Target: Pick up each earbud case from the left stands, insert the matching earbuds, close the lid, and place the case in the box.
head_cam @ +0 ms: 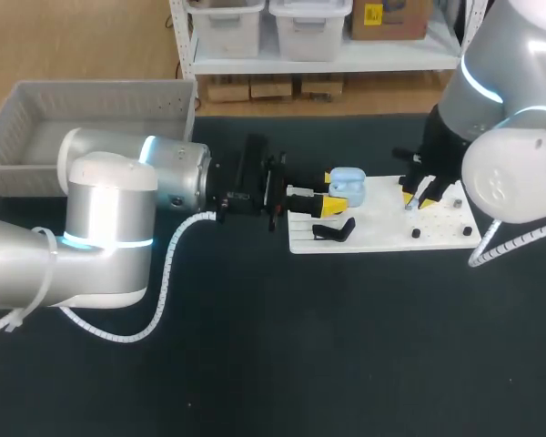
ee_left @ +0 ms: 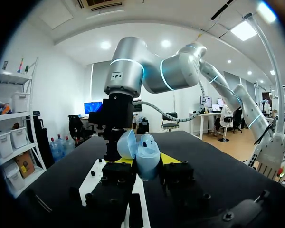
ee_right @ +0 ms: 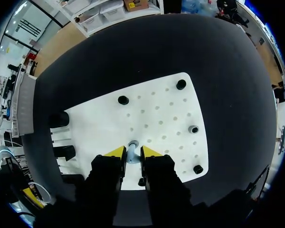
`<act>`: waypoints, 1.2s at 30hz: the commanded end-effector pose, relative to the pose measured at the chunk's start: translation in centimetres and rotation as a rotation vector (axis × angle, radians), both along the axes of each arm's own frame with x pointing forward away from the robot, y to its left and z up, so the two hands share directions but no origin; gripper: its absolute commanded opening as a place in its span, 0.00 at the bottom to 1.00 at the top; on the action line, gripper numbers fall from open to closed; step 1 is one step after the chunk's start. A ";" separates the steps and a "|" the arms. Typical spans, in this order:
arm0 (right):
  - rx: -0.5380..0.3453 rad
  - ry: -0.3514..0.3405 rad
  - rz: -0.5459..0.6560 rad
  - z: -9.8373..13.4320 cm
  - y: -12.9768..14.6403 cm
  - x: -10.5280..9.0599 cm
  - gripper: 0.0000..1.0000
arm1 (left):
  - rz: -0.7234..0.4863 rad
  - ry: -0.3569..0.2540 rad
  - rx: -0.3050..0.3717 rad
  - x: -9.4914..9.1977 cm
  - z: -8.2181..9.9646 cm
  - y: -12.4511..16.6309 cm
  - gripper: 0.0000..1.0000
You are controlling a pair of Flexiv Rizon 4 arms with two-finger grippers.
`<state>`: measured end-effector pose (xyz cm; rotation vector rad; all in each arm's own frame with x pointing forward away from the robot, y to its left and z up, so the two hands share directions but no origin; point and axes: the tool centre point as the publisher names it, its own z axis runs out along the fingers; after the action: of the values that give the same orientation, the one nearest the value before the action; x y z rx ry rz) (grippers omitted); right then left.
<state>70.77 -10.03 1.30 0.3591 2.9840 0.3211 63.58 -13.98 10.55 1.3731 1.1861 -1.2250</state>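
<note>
1. The left gripper (head_cam: 328,192) is pinching a light-blue plastic earbud case (ee_left: 147,153) between its yellow tips, one finger against each side. The lid is hanging open and tipped to one side of the fingers. I judge the case is being presented this way so that its open cavity is facing the other arm for loading.

2. The left arm is reaching in low and nearly level over the table. Its wrist is stretched straight out, and the case is sitting at the far end of its fingers, above the near edge of a white perforated board (head_cam: 382,235).

3. The right gripper (head_cam: 419,198) is pointing straight down at that board. Its fingers are drawn close together and appear to be touching a small pale grey earbud (ee_right: 133,156) from both sides. The earbud is standing upright on the board directly beneath the wrist, which suits a vertical lift-off.

4. Short black pegs (ee_right: 123,100) are dotting the board ahead of and beside the right fingers. Black stands (ee_right: 59,119) are sitting off to one side, towards the left arm.

5. The right arm is bending steeply at its elbow, so the hand is hanging plumb.

6. The grey slatted plastic box (head_cam: 91,96) is waiting well behind the left gripper, beside that arm's elbow. The case is not yet placed in it, and its lid is not yet closed.
</note>
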 end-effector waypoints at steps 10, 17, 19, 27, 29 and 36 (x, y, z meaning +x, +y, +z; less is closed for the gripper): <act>0.011 -0.042 -0.008 3.1 -0.1 -1.6 0.00 | 0.008 -0.004 -0.003 -0.2 -0.1 0.0 0.00; 0.003 -0.086 0.012 7.5 0.3 -4.0 0.00 | 0.008 -0.004 -0.003 -0.2 -0.1 0.0 0.00; 0.001 -0.090 0.035 9.2 0.7 -4.9 0.00 | 0.008 -0.004 -0.003 -0.2 -0.1 0.0 0.00; -0.046 -0.092 0.151 14.9 3.9 -8.5 0.00 | 0.008 -0.004 -0.003 -0.2 -0.1 0.0 0.00; -0.060 -0.101 0.171 15.9 4.8 -9.2 0.00 | 0.008 -0.004 -0.003 -0.2 -0.1 0.0 0.00; -0.071 -0.077 0.239 18.0 7.8 -11.0 0.00 | 0.008 -0.004 -0.003 -0.2 -0.1 0.0 0.00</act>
<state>60.30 -2.90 18.00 -0.0075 2.9374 0.2595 63.58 -13.98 10.55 1.3731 1.1862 -1.2250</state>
